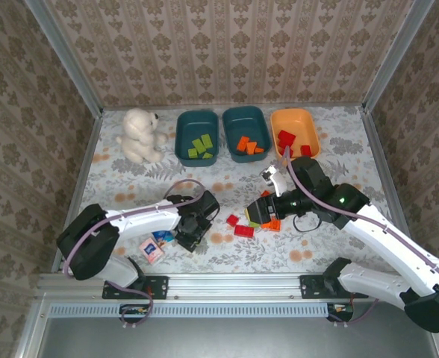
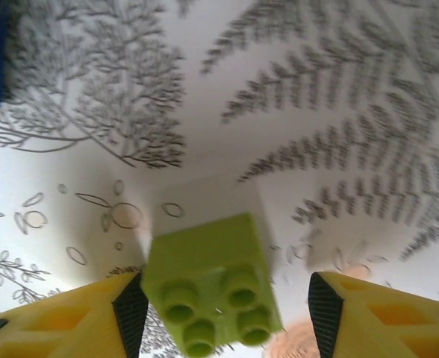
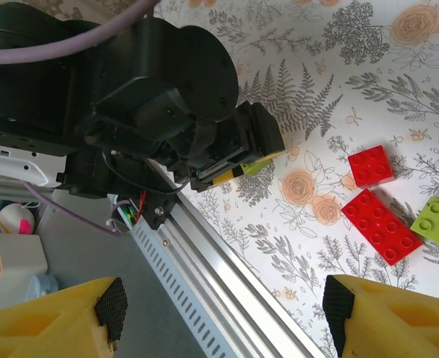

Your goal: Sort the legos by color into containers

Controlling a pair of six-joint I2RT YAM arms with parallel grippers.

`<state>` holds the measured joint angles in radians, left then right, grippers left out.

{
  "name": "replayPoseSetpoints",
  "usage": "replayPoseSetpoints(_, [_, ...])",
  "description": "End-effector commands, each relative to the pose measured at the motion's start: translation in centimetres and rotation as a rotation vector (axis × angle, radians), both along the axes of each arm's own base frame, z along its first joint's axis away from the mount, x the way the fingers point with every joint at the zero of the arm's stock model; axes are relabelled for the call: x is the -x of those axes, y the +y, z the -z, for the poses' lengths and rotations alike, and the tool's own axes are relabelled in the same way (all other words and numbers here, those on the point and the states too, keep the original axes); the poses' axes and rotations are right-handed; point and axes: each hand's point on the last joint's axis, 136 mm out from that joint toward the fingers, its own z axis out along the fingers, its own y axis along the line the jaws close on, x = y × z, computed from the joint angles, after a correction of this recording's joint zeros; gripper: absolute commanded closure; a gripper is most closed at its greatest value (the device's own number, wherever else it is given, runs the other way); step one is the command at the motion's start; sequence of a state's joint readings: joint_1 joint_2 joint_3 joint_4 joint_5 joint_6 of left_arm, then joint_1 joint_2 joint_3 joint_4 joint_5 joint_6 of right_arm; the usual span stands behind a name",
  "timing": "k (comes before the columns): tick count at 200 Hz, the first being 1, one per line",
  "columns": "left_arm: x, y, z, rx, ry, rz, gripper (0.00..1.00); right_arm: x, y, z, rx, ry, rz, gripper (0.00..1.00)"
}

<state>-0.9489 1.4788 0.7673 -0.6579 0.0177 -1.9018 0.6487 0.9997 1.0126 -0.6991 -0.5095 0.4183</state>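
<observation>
The left arm is lying low and stretching rightward across the near part of the table. Its wrist is tipping down, so the left gripper is pointing at the cloth just right of two small printed cartons.

In the left wrist view, the left gripper is standing open, its yellow fingers straddling a light green brick. The brick is sitting studs up, close against the pad on the view's left. Bare cloth is showing between it and the other pad, so nothing is being clamped.

The right arm is reaching inward and to the left with its elbow raised. The right gripper is hanging over the loose legos at mid-table, among them red bricks and orange bricks.

In the right wrist view, the right gripper is spreading its fingers wide and holding nothing. It is looking towards the metal edge rail, with the left gripper beyond it.

Along the far edge, three containers are sitting in a row:
- The left teal tub is holding green legos.
- The middle teal tub is holding orange ones.
- The orange tub is holding red ones.

A white plush bear is sitting beside the left teal tub.
</observation>
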Motion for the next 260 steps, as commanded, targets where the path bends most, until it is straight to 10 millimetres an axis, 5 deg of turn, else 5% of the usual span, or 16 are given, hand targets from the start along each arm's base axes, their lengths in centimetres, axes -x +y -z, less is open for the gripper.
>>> replayPoseSetpoints(1, [0.8, 1.0, 0.2, -0.048, 0.026, -0.055, 0.41, 0.6, 0.0, -0.5, -0.017, -0.008, -0.023, 0.27])
replayPoseSetpoints(39, [0.6, 1.1, 0.9, -0.045, 0.018, -0.058, 0.51, 0.1, 0.1, -0.4, -0.016, -0.011, -0.012, 0.27])
replayPoseSetpoints(72, [0.5, 1.3, 1.2, -0.06, 0.014, -0.038, 0.69, -0.1, 0.1, -0.4, -0.011, -0.01, -0.007, 0.27])
replayPoseSetpoints(103, [-1.5, 1.4, -1.7, -0.087, -0.062, 0.038, 0.76, -0.3, -0.1, -0.8, -0.006, -0.019, 0.007, 0.27])
replayPoseSetpoints(125, [-5.8, 1.2, -6.7, -0.091, -0.175, 0.134, 0.77, -1.4, -0.7, -2.3, -0.021, -0.051, 0.06, 0.27])
replayPoseSetpoints(152, [-13.6, 0.7, -12.7, -0.063, -0.328, 0.285, 0.78, -3.8, -1.1, -4.5, -0.05, -0.088, 0.137, 0.27])
replayPoseSetpoints(172, [-19.2, 0.6, -15.1, -0.061, -0.392, 0.393, 0.79, -6.2, -1.4, -5.0, -0.032, -0.094, 0.207, 0.27])
replayPoseSetpoints(218, [-29.8, -1.3, -15.3, -0.055, -0.492, 0.593, 0.81, -11.4, -0.6, -4.6, -0.044, -0.022, 0.316, 0.26])
replayPoseSetpoints(260, [-32.9, -3.1, -11.5, -0.037, -0.417, 0.686, 0.81, -13.4, -0.3, -4.9, -0.025, -0.026, 0.333, 0.27])
